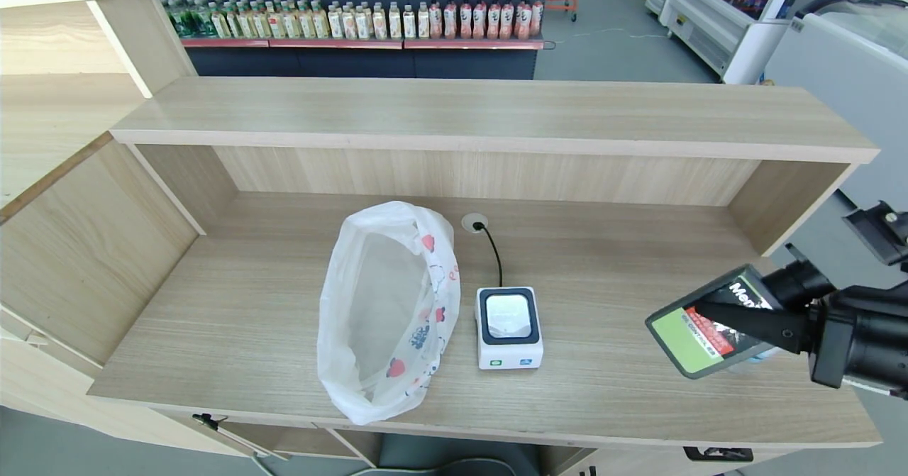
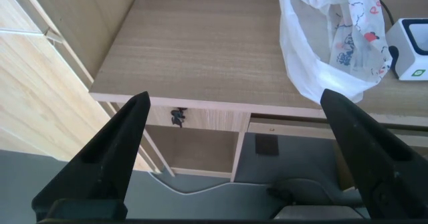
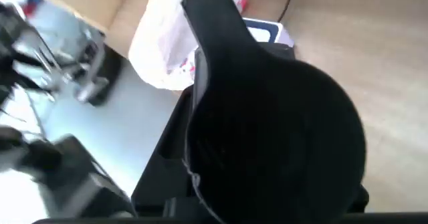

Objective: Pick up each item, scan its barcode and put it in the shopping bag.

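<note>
My right gripper (image 1: pixel 716 320) is shut on a dark container (image 1: pixel 682 342) with a green and red label, held tilted above the counter's right end, to the right of the scanner (image 1: pixel 508 327). In the right wrist view the container's dark rounded body (image 3: pixel 281 137) looms close, one finger (image 3: pixel 214 23) lying along it. The white shopping bag (image 1: pixel 386 313) with red prints lies open just left of the scanner. My left gripper (image 2: pixel 235 98) is open with nothing in it, raised in front of the counter's front edge, left of the bag (image 2: pixel 321 57).
The wooden counter (image 1: pixel 638 263) has side walls and a raised shelf (image 1: pixel 496 114) along the back. A black cable (image 1: pixel 494 249) runs from the scanner to a hole in the countertop. Store shelves with bottles stand beyond.
</note>
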Tool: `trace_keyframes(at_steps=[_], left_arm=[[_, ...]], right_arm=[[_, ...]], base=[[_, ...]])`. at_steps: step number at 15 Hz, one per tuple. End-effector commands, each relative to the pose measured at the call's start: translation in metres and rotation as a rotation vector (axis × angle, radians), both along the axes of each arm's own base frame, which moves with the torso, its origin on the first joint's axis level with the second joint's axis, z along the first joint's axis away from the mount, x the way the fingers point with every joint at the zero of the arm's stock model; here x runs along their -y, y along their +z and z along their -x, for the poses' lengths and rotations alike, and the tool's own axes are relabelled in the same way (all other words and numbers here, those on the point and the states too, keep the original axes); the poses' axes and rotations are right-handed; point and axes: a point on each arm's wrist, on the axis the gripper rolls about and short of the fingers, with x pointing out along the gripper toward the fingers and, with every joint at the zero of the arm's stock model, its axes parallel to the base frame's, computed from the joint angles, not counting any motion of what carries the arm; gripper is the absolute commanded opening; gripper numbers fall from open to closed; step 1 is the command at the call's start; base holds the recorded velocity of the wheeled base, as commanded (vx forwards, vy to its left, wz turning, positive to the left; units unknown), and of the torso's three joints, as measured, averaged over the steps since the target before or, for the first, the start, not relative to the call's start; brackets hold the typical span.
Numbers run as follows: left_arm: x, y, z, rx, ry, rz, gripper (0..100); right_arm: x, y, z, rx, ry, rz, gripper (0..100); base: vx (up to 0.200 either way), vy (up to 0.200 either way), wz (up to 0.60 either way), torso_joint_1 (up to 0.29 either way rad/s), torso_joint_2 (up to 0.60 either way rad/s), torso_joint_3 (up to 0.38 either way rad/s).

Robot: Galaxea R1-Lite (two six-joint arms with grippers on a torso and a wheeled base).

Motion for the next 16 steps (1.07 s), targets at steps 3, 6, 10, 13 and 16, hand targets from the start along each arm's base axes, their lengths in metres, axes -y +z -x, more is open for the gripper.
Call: trace_keyframes(at_steps=[3,6,10,13,16], left_arm=[[0.000,0.000,0.000,0.001,0.000,0.000,100],[0.000,0.000,0.000,0.001,0.000,0.000,100],[0.000,0.000,0.000,0.001,0.000,0.000,100],[0.000,0.000,0.000,0.001,0.000,0.000,100],[0.000,0.000,0.000,0.001,0.000,0.000,100]], right_arm=[[-0.022,-0.012,-0.012,-0.266,-0.079,-0.155,0],[-0.033,-0.019,-0.022,-0.312,-0.043,-0.140,0],[-0.036,-0.025,-0.032,-0.338,-0.047,-0.129,0],[-0.039,-0.024,-0.033,-0.338,-0.035,-0.128,0],[-0.046,-0.025,-0.031,-0.343,-0.008,-0.119,0]], base=[[0.000,0.000,0.00,0.000,0.00,0.000],[0.000,0.000,0.00,0.000,0.00,0.000],[0.000,0.000,0.00,0.000,0.00,0.000],[0.000,0.000,0.00,0.000,0.00,0.000],[0.000,0.000,0.00,0.000,0.00,0.000]])
